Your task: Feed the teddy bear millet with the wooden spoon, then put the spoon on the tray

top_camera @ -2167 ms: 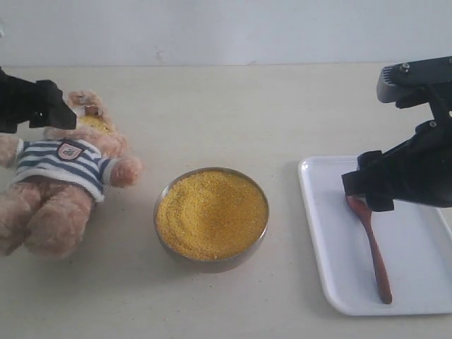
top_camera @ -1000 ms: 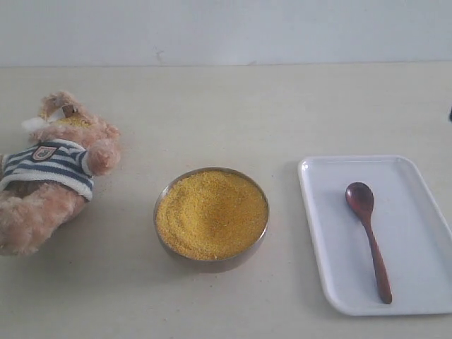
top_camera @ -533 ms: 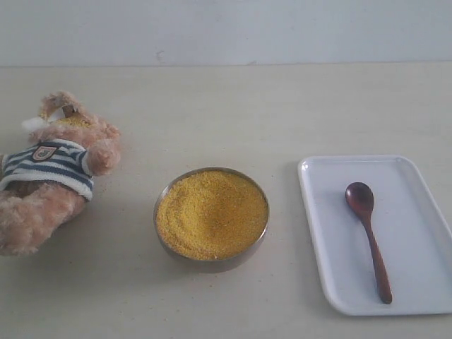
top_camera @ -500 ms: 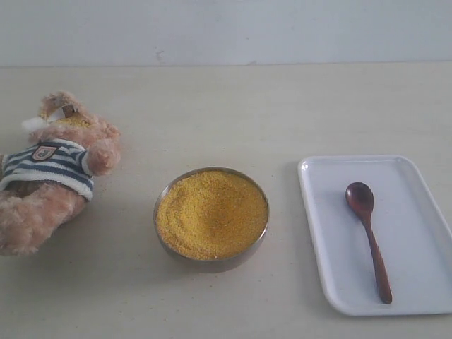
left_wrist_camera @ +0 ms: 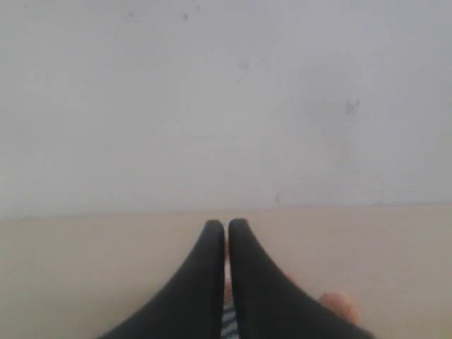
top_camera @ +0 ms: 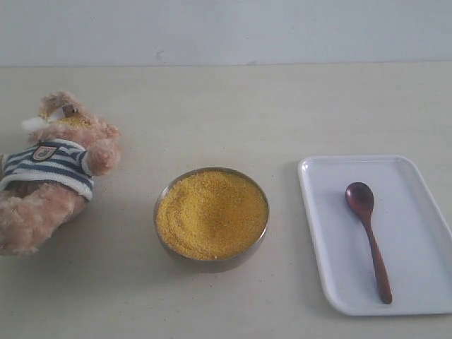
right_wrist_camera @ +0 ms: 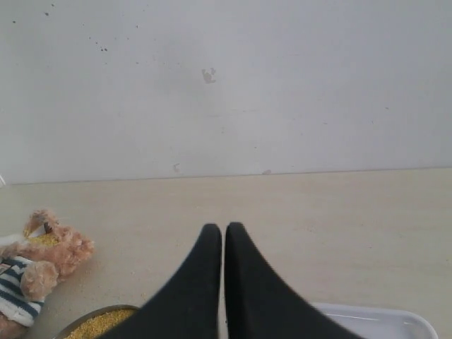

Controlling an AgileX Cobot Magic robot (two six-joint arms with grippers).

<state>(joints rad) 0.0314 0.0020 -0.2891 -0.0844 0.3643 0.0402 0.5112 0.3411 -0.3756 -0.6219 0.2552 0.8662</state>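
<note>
The dark reddish-brown wooden spoon lies on the white rectangular tray near the round metal bowl; left hand and right hand are closed, empty.

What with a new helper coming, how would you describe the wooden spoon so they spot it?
Look right of the heaped yellow millet for the white tray. The wooden spoon lies alone in it: slim, dark reddish-brown, unlike the fluffy teddy bear far left.
</note>
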